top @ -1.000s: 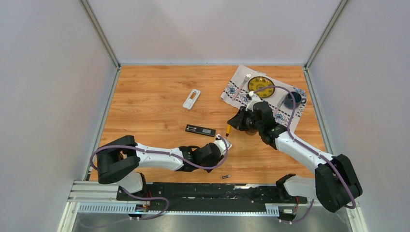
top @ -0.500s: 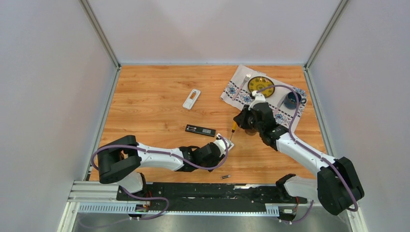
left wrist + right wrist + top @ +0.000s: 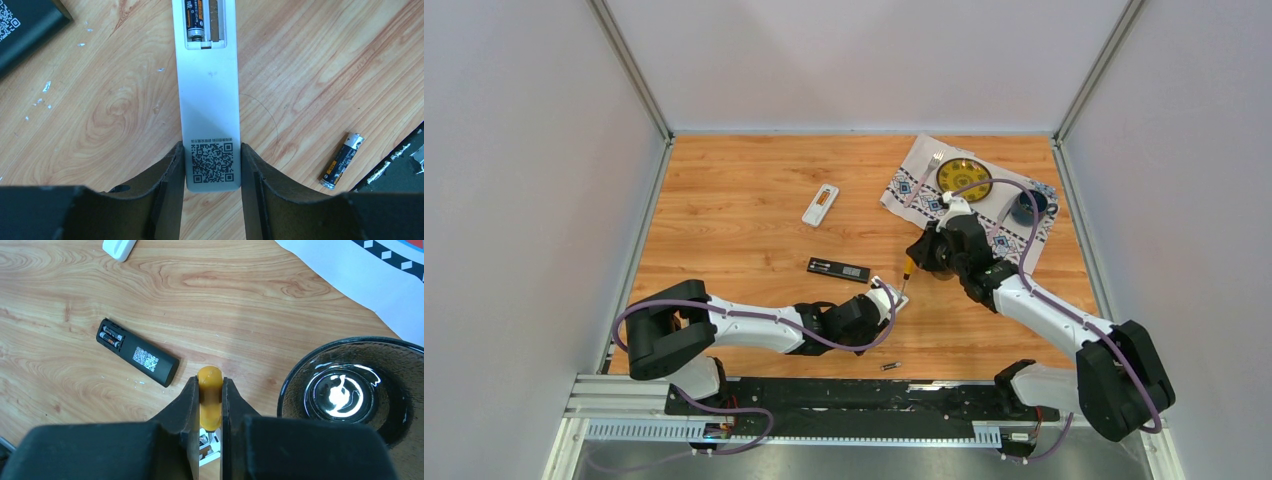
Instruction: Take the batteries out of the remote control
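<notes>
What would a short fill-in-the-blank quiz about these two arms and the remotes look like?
1. The left gripper clamps the end of a ____ remote.
2. Its open compartment shows ____ battery beside an empty slot.
3. The right gripper is shut on a screwdriver with a ____ handle.
4. The black remote has ____ batteries in its open bay.
Missing words: white; one; yellow; two.
</notes>
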{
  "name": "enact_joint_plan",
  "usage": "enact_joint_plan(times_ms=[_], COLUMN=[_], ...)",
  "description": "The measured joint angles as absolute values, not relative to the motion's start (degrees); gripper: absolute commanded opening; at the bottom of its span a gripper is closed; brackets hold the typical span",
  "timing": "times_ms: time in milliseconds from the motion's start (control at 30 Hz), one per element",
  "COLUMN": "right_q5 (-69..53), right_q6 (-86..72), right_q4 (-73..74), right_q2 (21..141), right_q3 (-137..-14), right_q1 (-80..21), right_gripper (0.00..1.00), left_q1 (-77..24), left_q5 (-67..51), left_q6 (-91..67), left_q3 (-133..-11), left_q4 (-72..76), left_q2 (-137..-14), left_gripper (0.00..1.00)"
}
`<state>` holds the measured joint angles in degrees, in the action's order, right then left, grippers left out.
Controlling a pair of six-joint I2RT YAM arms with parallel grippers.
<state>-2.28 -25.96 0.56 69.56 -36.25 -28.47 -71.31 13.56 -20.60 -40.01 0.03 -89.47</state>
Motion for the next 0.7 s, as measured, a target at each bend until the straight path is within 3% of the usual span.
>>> enact_joint_plan(times_ms=[700], right_q5=[-3.5], right_q6=[-26.2], right_q4=[-2.7], right_q2=[71.2], right_q3=[-35.4], right_q1=[-28.5], right_gripper=[0.00], left_q1=[-71.3], left_q5=[13.6], left_q6=[-20.6], left_q3=[-40.0], left_q4=[0.1], left_q2=[-89.6], left_gripper=[0.00])
